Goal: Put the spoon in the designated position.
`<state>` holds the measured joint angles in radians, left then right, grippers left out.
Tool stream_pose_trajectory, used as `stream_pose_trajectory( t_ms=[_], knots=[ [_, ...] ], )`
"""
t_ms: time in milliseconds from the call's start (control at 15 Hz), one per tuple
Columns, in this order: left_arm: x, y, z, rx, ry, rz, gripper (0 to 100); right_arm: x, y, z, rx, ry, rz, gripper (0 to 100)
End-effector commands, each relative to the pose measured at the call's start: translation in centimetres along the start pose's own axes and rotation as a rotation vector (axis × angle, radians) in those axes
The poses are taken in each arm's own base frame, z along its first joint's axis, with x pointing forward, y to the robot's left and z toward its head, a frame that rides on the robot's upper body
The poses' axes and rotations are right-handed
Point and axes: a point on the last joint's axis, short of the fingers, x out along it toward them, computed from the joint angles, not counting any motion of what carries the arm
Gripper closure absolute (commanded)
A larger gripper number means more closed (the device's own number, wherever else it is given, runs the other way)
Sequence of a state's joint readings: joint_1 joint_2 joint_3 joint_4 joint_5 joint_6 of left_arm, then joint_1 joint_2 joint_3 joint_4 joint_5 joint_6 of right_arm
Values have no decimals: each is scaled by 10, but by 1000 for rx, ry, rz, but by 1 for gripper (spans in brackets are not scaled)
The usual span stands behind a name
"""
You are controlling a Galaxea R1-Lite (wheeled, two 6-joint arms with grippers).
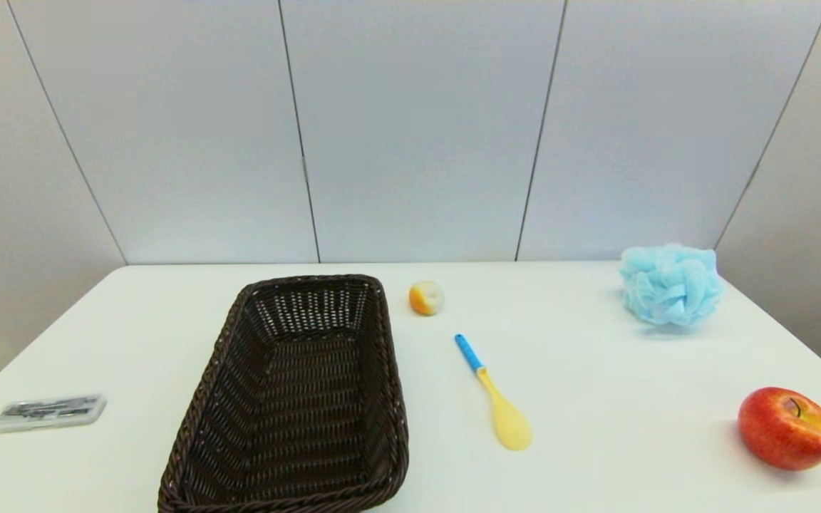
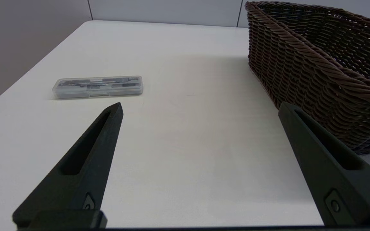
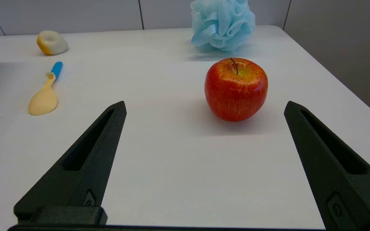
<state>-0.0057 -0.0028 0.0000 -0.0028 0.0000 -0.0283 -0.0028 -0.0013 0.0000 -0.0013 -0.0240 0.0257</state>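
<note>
The spoon point(image 1: 494, 395) lies flat on the white table just right of the basket, pale yellow bowl toward me, blue handle end pointing away; the right wrist view also shows the spoon point(image 3: 44, 94). My left gripper point(image 2: 201, 107) is open and empty near the table's front left, beside the basket's left wall. My right gripper point(image 3: 206, 104) is open and empty at the front right, with the apple ahead of it and the spoon well off to its left. Neither arm shows in the head view. The placing spot is bare tabletop with no marking.
A dark brown wicker basket point(image 1: 214, 370) stands left of centre. A clear plastic case point(image 1: 50, 412) lies at the front left. A small yellow-white piece point(image 1: 426, 297) sits behind the spoon, a blue bath pouf point(image 1: 670, 285) at the back right, a red apple point(image 1: 787, 427) at the front right.
</note>
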Motion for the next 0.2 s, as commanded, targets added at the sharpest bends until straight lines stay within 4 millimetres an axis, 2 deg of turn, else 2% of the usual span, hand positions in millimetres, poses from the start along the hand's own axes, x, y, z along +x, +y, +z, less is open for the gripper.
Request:
stream_pose_trajectory(
  t_ms=[67, 200],
  knots=[
    [0, 0, 0, -1, 4, 0, 0, 0, 0, 0, 3, -1, -5, 0],
    [0, 0, 0, -1, 4, 0, 0, 0, 0, 0, 3, -1, -5, 0]
  ],
)
